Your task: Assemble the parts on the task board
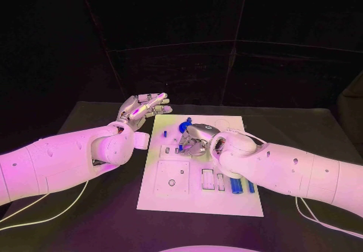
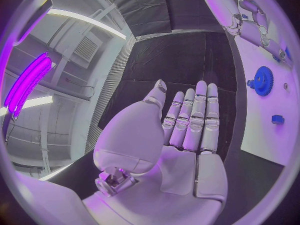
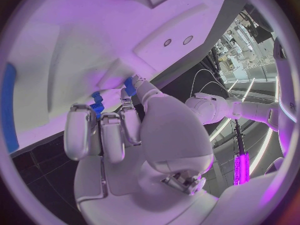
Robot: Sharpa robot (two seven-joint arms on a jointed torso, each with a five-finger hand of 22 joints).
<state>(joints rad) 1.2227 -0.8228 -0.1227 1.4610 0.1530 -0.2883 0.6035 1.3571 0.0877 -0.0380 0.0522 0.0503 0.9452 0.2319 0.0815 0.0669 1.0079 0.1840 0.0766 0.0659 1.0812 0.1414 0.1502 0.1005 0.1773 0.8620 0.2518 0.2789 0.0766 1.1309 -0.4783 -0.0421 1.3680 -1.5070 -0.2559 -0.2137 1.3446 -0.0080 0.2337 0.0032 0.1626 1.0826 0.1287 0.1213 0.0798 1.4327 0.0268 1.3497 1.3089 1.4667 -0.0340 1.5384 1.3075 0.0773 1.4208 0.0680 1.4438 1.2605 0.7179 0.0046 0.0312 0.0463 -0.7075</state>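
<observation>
The right hand (image 1: 198,140) sits over the middle of the task board (image 1: 170,197), its fingers (image 3: 100,135) pinching a small blue part (image 3: 97,101) — tips aimed at the plate. The left hand (image 1: 143,110) hovers off the board's far-left corner, fingers straight, holding nothing — well apart from the work.

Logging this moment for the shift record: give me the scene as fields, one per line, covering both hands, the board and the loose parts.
left hand: open, fingers straight, raised off the board's far left corner, holding nothing
right hand: over the middle of the task board, fingertips down at a small blue part
task board: white plate, centre of the black table
blue gear: on the board's far end, beside the right hand
blue cylinders: lying on the board's near right, partly under the right arm
</observation>
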